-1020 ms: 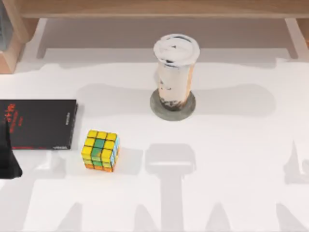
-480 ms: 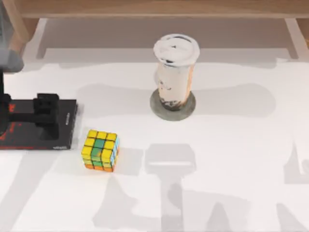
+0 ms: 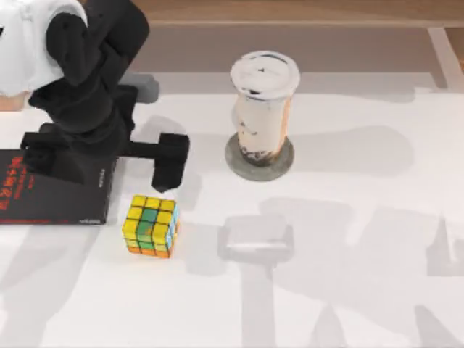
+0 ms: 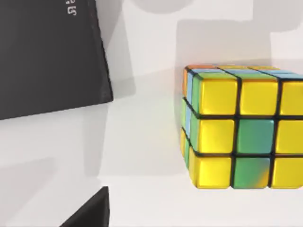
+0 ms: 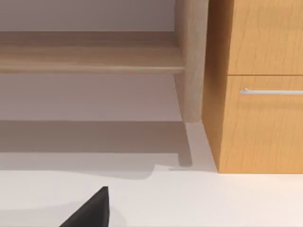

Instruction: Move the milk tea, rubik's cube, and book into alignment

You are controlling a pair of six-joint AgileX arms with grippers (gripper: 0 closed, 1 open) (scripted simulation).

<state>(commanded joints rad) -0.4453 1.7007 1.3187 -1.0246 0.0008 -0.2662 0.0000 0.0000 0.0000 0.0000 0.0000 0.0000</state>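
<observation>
The rubik's cube [image 3: 151,226], mostly yellow on top with green squares, sits on the white surface [image 3: 348,275] just right of the black book [image 3: 51,199]. The left hand [image 3: 109,163] hovers above it, fingers spread wide, holding nothing.

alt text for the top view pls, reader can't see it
The left gripper hovers just above the rubik's cube, its arm crossing the black book at the table's left. The milk tea stands upright on a grey coaster farther back.

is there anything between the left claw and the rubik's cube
Nothing visible. The left claw hangs just behind the rubik's cube with only bare table between; the book lies off to its left.
</observation>
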